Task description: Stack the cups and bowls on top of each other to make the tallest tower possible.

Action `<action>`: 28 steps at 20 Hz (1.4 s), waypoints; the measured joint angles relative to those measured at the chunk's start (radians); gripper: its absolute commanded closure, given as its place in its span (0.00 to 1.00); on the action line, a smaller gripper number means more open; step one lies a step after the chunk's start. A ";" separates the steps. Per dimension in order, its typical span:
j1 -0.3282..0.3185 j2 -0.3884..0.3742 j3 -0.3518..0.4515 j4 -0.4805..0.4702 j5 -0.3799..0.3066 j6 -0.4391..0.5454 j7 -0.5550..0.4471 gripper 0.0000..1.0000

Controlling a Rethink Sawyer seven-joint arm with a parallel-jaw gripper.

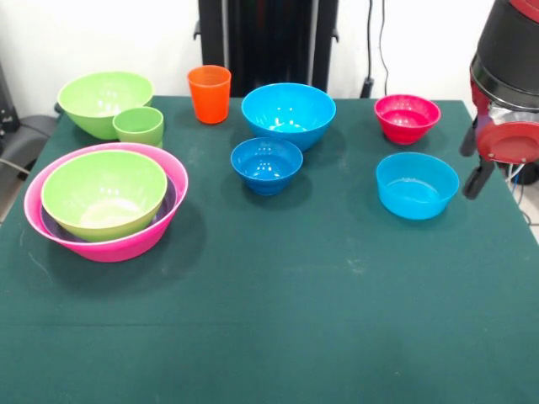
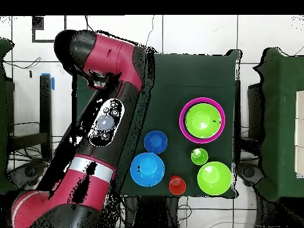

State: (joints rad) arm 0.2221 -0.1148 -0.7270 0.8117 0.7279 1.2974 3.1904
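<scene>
Front view showed the gripper [image 1: 473, 160] just right of the shallow blue bowl [image 1: 417, 185]; its opening couldn't be told.

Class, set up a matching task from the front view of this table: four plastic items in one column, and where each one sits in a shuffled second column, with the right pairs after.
Items:
1. orange plastic cup
2. small red plastic bowl
3. small light green plastic cup
4. lime green plastic bowl

Places:
A. nested inside the large pink plastic bowl
B. just in front of the other lime green bowl
C. left of the largest blue bowl
D. behind the shallow light blue bowl

Pairs: 1-C, 2-D, 3-B, 4-A
</scene>
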 measured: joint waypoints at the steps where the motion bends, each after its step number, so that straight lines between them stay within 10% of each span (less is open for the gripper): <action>1: 0.003 -0.005 0.005 0.013 -0.003 -0.008 0.000 0.00; 28: 0.029 -0.048 0.099 0.188 -0.006 -0.282 0.000 0.00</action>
State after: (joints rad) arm 0.2511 -0.1632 -0.6284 0.9992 0.7219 1.0154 3.1904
